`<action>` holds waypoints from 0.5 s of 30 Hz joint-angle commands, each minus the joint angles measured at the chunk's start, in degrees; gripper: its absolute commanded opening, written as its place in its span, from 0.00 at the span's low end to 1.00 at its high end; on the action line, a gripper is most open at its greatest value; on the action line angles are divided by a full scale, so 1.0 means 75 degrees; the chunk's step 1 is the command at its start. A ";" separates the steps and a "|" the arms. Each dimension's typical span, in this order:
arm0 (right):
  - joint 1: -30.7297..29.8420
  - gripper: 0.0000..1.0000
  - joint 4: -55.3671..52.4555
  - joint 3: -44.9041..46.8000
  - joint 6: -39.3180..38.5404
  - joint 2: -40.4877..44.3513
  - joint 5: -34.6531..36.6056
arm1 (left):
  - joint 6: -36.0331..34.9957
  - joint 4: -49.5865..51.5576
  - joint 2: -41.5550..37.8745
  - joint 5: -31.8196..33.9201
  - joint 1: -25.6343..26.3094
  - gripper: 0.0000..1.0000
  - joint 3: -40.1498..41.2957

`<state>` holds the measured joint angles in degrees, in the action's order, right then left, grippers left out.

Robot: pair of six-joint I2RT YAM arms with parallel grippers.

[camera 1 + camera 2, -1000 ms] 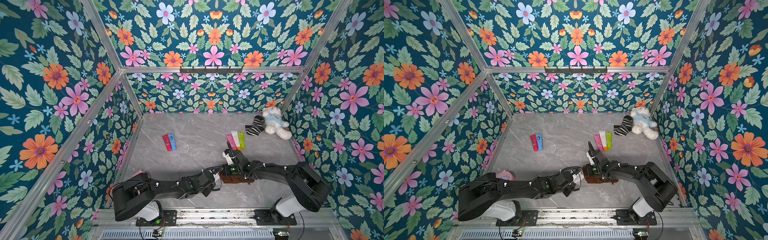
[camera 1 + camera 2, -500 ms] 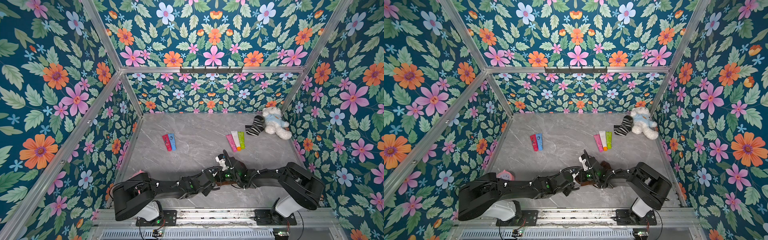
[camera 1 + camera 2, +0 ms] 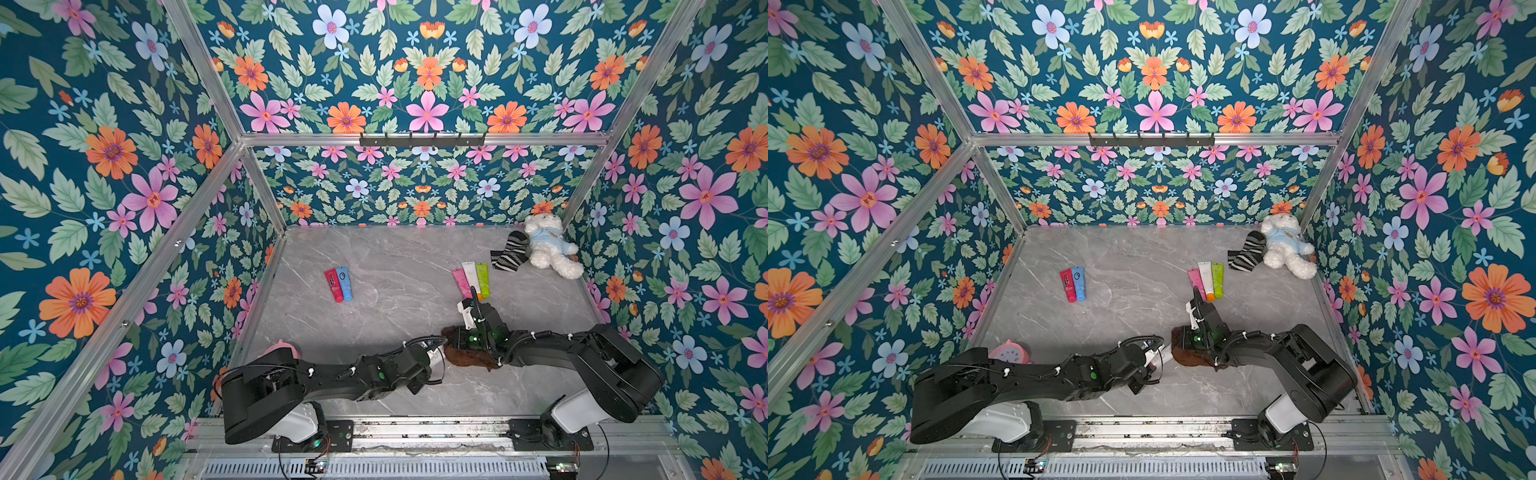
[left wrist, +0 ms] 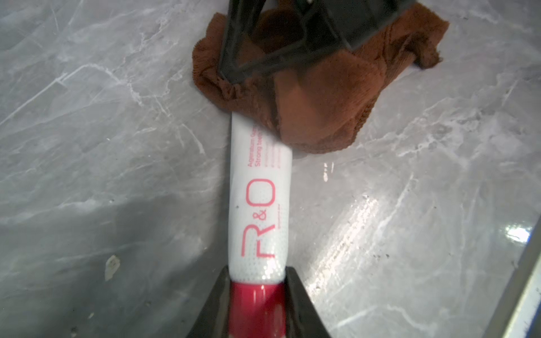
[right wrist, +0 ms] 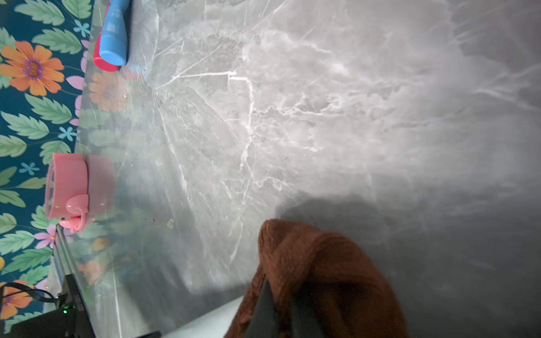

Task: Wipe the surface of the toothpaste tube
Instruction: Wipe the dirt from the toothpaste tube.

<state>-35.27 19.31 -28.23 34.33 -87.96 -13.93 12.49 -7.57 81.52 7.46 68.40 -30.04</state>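
Jaws of left gripper point(image 4: 256, 275), part-closed, clamp toothpaste tube point(image 4: 260, 204) at its red cap; I read its long axis running right, under brown cloth point(image 5: 322, 263) pinched shut in right gripper point(image 5: 281, 319).

Grey marble bench point(image 3: 395, 257); red tube point(image 3: 332, 284) and blue tube point(image 3: 344, 283) side by side; pink tube point(image 3: 460, 282), white tube point(image 3: 469, 274) and green tube point(image 3: 482, 279) in a row; sock point(image 3: 509, 251) against bear point(image 3: 548, 247) in the far corner; clock point(image 3: 1010, 352) at the near left edge; cloth point(image 4: 319, 117) near the front.
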 commanded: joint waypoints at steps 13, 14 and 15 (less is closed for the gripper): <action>-0.1773 0.00 0.0311 0.1193 0.1100 0.0164 0.0044 | 0.0050 -0.0068 0.0091 0.0711 0.0005 0.00 -0.0106; -0.1481 0.00 0.0265 0.1330 0.1062 0.0217 0.0124 | 0.0071 -0.0080 -0.0009 0.0729 0.0001 0.00 -0.0047; -0.1139 0.00 0.0176 0.1423 0.1022 0.0300 0.0214 | 0.0112 -0.0080 -0.0133 0.0781 0.0009 0.00 0.0009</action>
<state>-47.42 32.82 -19.88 40.58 -85.89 -13.58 12.49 -5.98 82.19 7.42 68.64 -30.48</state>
